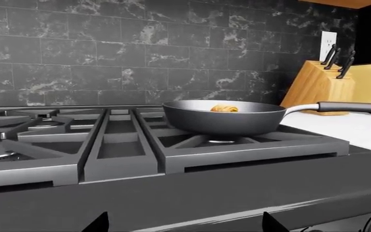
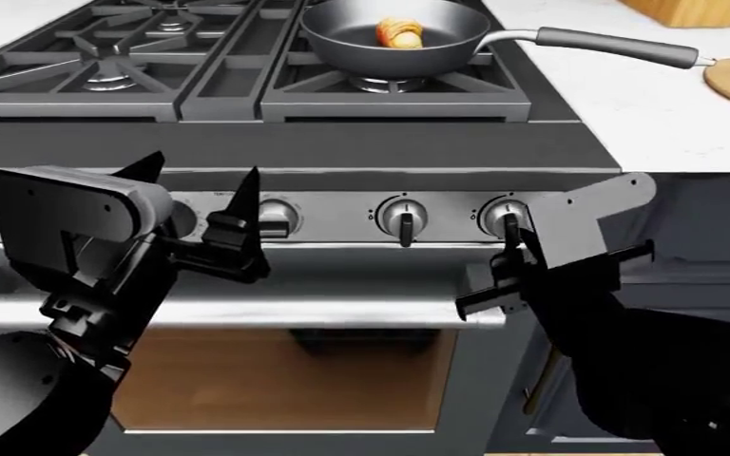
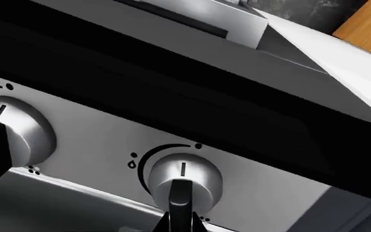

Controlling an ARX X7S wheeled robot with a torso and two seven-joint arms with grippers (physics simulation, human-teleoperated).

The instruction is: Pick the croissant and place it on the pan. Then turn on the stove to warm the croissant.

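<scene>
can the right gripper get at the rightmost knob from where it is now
Probably yes. The right gripper sits right in front of the rightmost knob on the stove front panel, and its wrist view shows that knob close ahead with nothing between. Whether the fingers already touch it is unclear.

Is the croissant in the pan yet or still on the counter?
In the pan. The croissant lies on the floor of the pan, which sits on the stove's right burner grate.
</scene>
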